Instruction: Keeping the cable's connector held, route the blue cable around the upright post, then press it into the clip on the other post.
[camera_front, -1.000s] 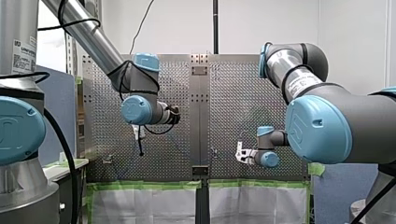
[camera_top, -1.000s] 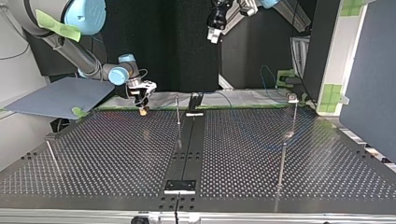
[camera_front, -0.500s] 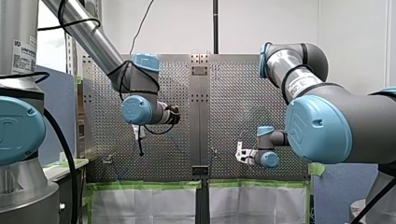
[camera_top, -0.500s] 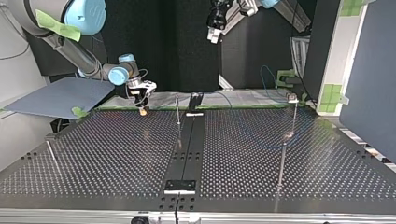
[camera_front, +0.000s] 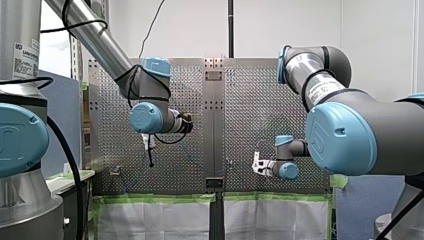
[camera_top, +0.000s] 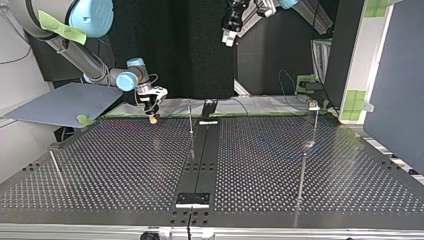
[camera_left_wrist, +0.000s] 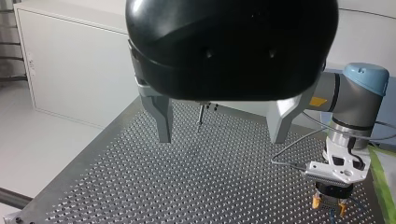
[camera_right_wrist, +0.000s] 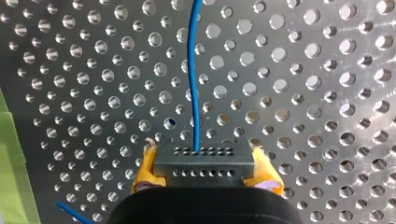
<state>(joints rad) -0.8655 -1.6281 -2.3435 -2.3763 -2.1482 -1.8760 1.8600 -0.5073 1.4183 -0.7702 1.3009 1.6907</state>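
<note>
Nearest you in the top view, the near post stands this side of the central post and well off to its right. About level with the central post and further right, the far-right post carries a small block at its tip. Just beyond the central post and to its left, at the far edge of the perforated surface, your right claw hangs low. Its own wrist view shows you the yellow pads clamped on the grey connector, 1 pad on each side. The blue cable leaves the connector's front face and runs straight ahead over the holes. In the top view you cannot trace the cable as far as the central post. Farthest off, high above the central post and to its right, your left claw hangs well apart from the surface. Its wrist view shows the 2 metal fingers spread wide.
</note>
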